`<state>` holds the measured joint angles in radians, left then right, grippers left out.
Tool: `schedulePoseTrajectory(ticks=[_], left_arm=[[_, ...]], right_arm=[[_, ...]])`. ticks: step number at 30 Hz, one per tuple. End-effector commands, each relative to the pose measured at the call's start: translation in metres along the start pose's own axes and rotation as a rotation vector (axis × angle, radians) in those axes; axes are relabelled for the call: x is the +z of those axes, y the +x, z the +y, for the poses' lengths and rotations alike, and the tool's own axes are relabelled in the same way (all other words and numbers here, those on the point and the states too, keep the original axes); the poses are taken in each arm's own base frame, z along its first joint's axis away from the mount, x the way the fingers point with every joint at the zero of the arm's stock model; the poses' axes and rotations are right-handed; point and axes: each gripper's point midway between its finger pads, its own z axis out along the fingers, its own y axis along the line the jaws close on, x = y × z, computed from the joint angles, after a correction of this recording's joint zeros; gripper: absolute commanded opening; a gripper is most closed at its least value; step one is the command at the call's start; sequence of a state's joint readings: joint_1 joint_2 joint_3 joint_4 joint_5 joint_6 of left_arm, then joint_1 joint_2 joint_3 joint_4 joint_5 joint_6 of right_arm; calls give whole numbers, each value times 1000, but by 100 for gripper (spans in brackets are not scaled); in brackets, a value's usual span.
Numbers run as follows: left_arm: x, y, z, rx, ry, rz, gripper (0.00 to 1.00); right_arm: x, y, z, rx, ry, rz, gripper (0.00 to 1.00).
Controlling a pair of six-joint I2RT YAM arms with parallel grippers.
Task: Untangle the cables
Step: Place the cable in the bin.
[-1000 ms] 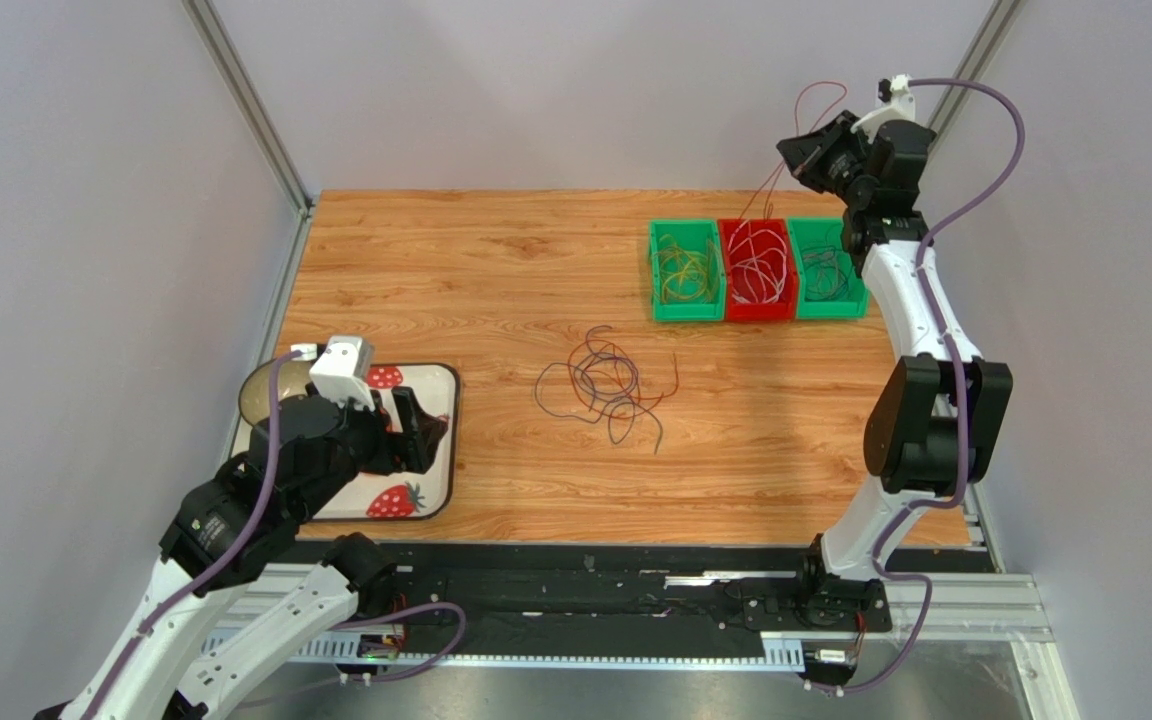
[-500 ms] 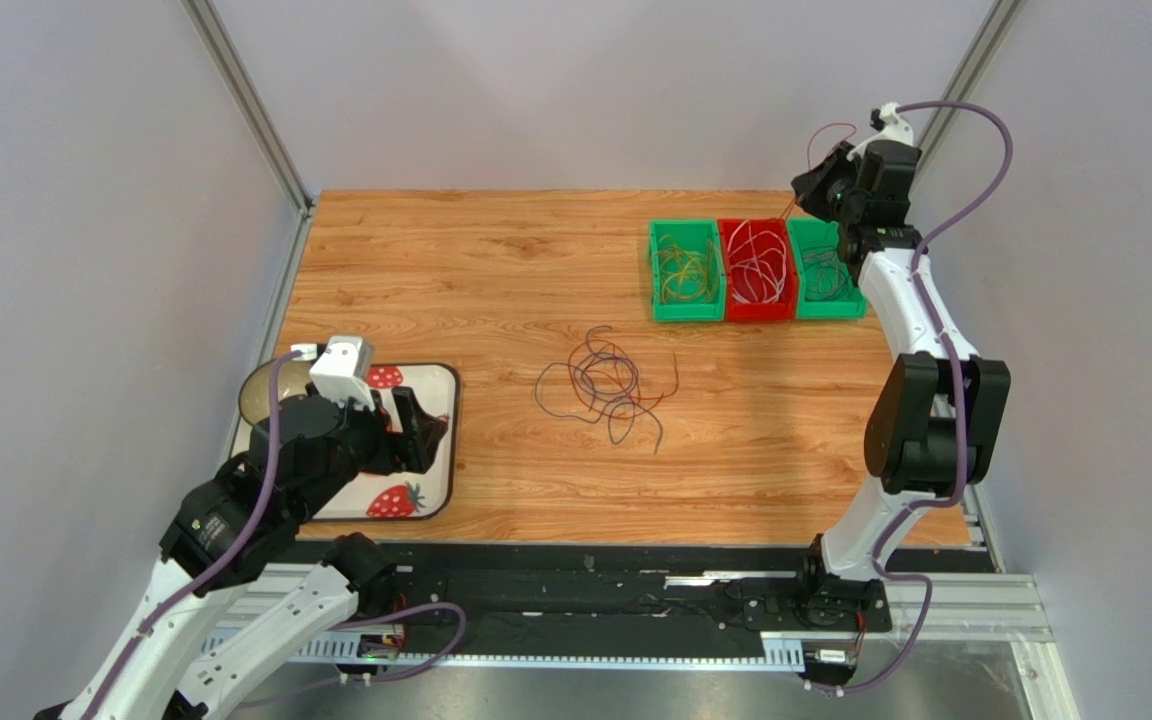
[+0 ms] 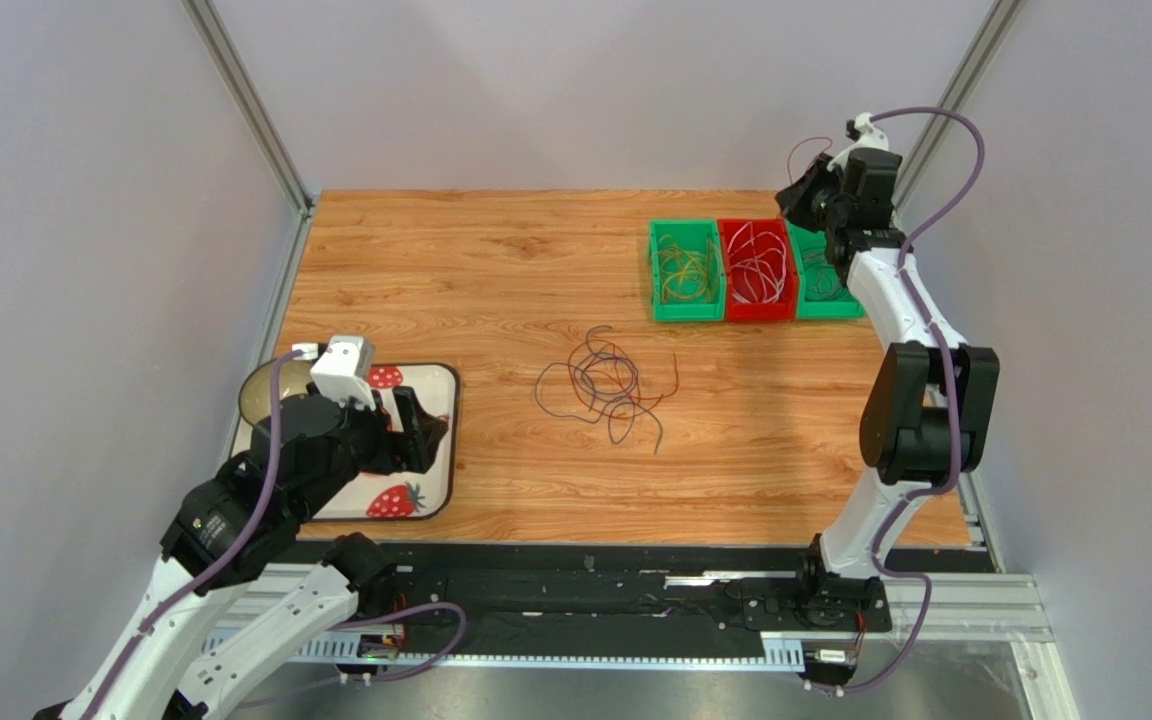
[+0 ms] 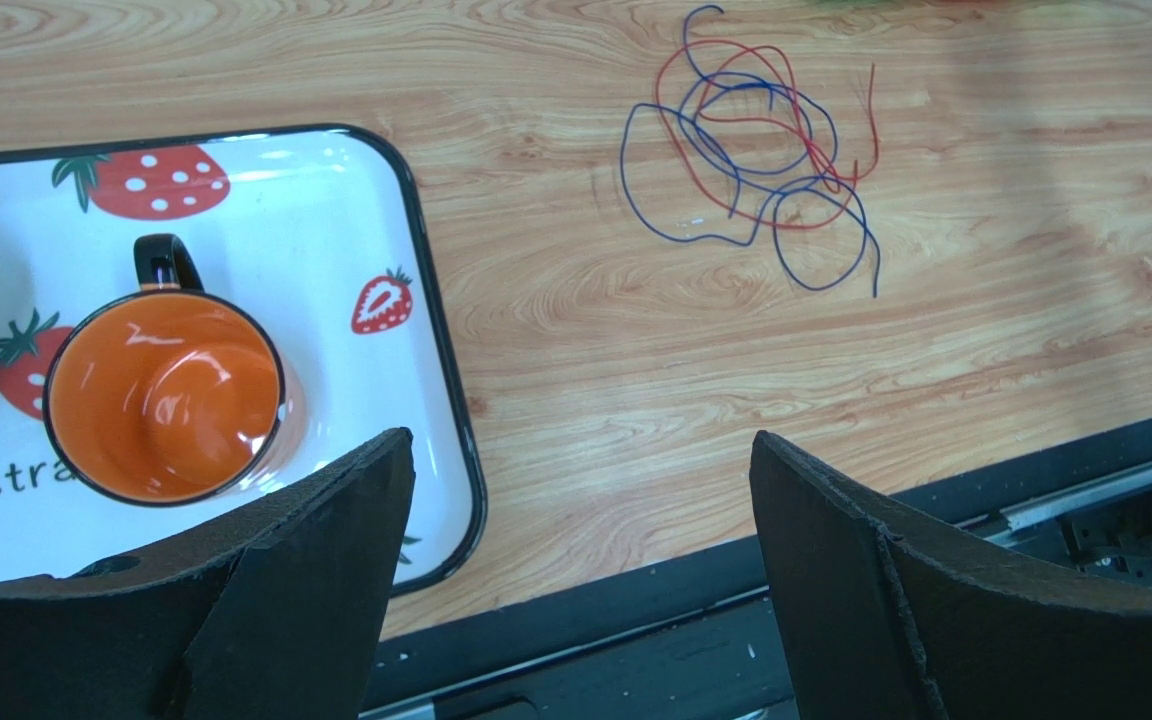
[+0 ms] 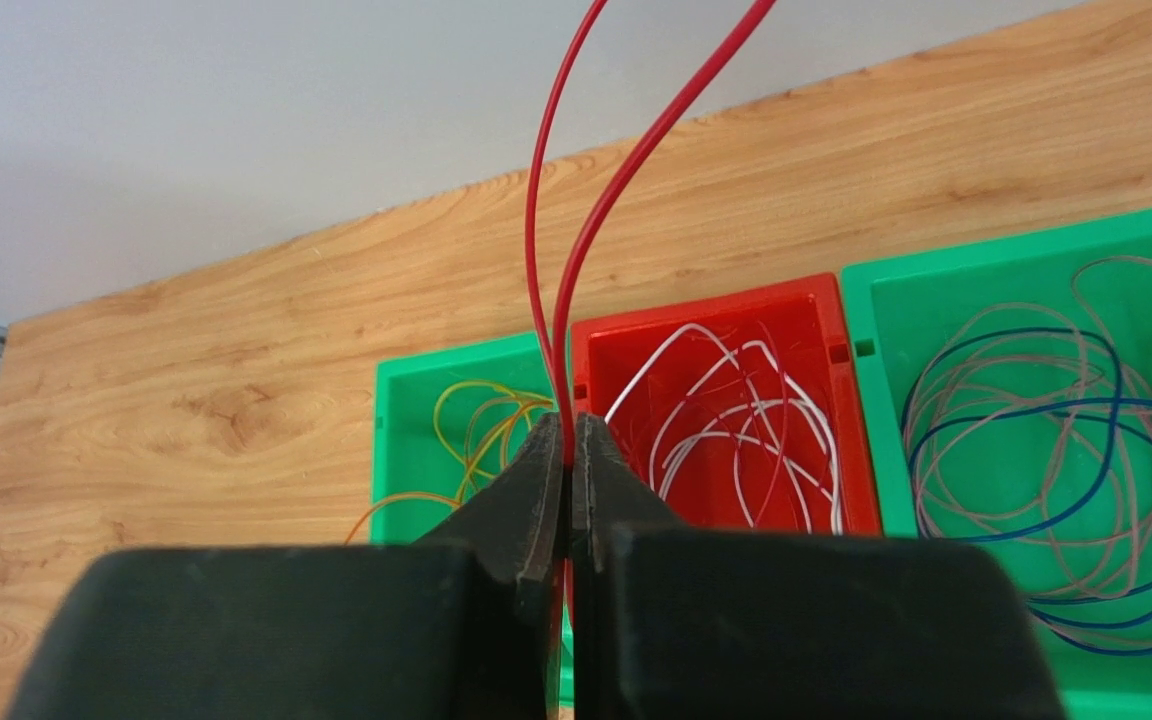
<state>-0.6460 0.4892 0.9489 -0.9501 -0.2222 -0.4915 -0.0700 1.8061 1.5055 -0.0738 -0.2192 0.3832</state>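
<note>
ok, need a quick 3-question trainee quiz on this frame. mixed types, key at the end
1. True or false: the left gripper is shut on a cable.
2. Multiple choice: what colour is the pinched cable in the right gripper? A yellow, B red, C white.
3. Short answer: what colour is the mug on the tray?

Key
1. False: it is open and holds nothing.
2. B.
3. Orange.
</note>
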Motion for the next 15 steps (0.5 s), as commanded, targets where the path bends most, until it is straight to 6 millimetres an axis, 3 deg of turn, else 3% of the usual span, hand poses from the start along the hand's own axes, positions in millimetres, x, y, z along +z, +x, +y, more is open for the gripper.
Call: schedulePoseTrajectory(ticks=[1,7,15], left_arm=[[0,-5,-2,12,7,-12,90],[0,-5,-2,12,7,-11,90],[0,-5,-3,14,13,-10,90]], right_arm=[[15,9,3,-44,-16,34,0],[27,22,-2,-62,10,63,0],[45,60,-7,-86,32,147,0]])
